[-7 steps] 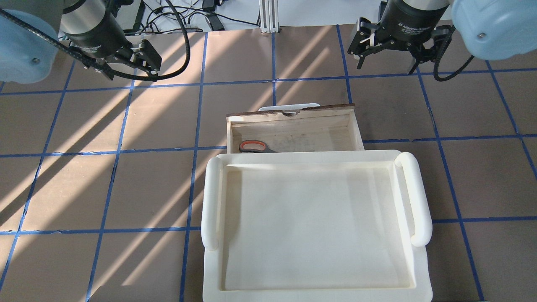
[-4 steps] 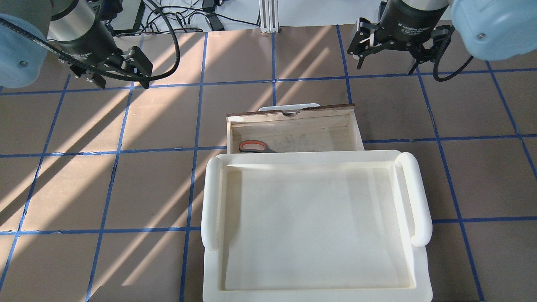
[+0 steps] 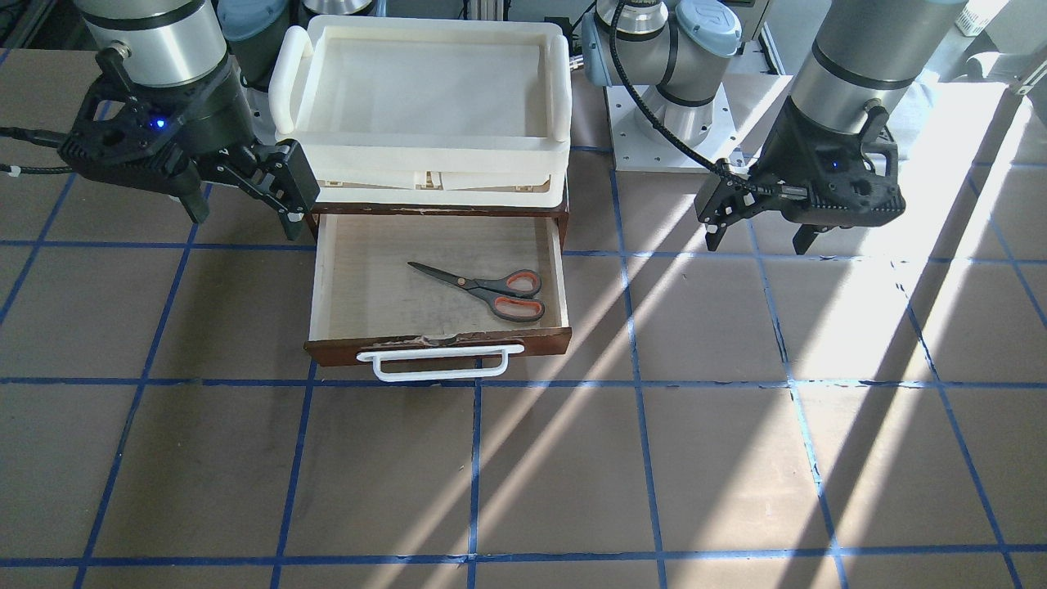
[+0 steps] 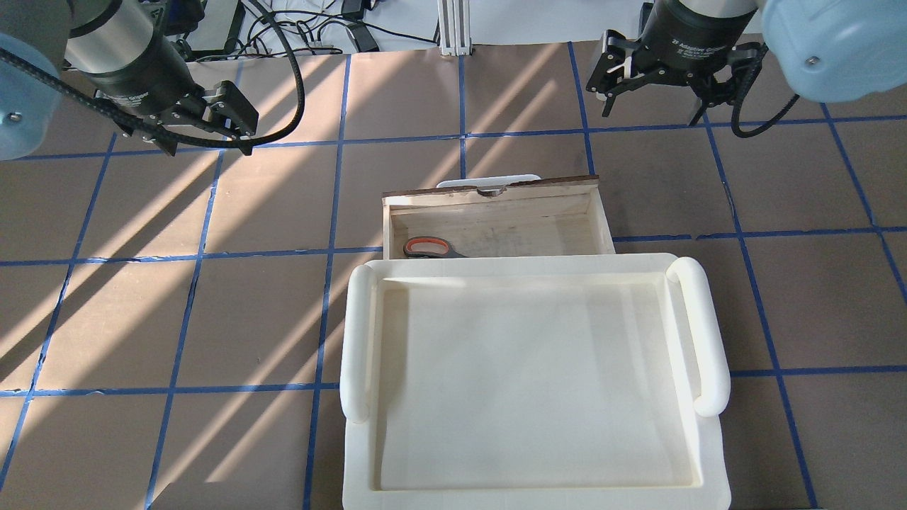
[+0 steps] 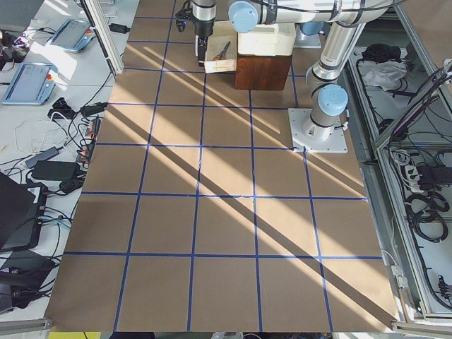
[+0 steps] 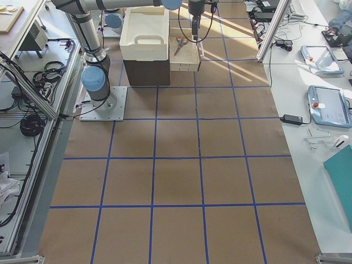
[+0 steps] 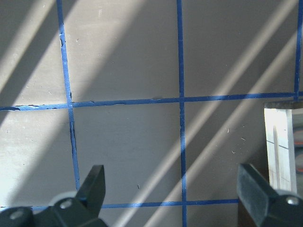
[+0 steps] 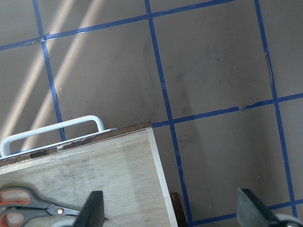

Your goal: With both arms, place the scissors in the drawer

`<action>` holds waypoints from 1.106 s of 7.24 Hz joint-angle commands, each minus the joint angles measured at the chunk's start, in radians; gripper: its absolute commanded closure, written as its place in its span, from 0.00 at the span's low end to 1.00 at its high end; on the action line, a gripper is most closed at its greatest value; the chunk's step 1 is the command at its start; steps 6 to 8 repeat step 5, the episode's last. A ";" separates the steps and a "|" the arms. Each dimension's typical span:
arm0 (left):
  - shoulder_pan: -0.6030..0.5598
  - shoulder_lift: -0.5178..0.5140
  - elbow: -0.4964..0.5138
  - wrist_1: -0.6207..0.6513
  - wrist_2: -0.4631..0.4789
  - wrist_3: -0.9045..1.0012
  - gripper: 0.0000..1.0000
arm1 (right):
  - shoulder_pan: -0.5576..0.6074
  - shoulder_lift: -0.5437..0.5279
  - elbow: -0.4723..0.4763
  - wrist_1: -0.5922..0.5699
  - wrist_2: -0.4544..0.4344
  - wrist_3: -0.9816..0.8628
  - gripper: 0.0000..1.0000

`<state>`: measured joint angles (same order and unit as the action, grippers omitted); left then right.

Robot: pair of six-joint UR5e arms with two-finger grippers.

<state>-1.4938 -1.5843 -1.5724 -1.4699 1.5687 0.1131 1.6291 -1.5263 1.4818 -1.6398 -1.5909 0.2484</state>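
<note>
the scissors [image 3: 483, 285] lie flat and closed on the pale floor of the drawer [image 3: 360, 278], in the half toward the robot's left. the grey, orange-lined loops sit close to that side wall and the front board, and the dark blades point across toward the robot's right and a little back. nothing touches them

the drawer is pulled well out from a dark red-brown cabinet [image 3: 442, 210], with its white bar handle [image 3: 442, 368] on the front, facing away from the robot. a cream-white tray [image 3: 425, 151] with rounded side grips rests on top of the cabinet, and in the overhead view it hides the inner part of the drawer

the right hand [image 3: 245, 221] hangs in the air off the drawer's right side, fingers spread wide with nothing between them. its wrist camera looks down past both fingertips onto the drawer's front corner, the bar handle and the scissors' loops. the left hand [image 3: 757, 237] hangs over bare worktop [image 3: 654, 474] on the other side, apart from the drawer. it is spread wide and empty too, and its wrist view shows only the drawer's side wall at the picture edge

blue tape lines [image 3: 476, 474] cut the brown worktop into squares, and slanting bands of sunlight [image 3: 826, 319] fall across it – brightest on the robot's left
</note>
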 commanded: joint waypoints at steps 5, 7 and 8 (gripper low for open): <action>0.000 0.030 -0.035 -0.009 -0.009 0.000 0.00 | -0.015 0.008 -0.005 -0.014 -0.001 -0.008 0.00; 0.000 0.030 -0.035 -0.009 -0.009 0.000 0.00 | -0.015 0.008 -0.005 -0.014 -0.001 -0.008 0.00; 0.000 0.030 -0.035 -0.009 -0.009 0.000 0.00 | -0.015 0.008 -0.005 -0.014 -0.001 -0.008 0.00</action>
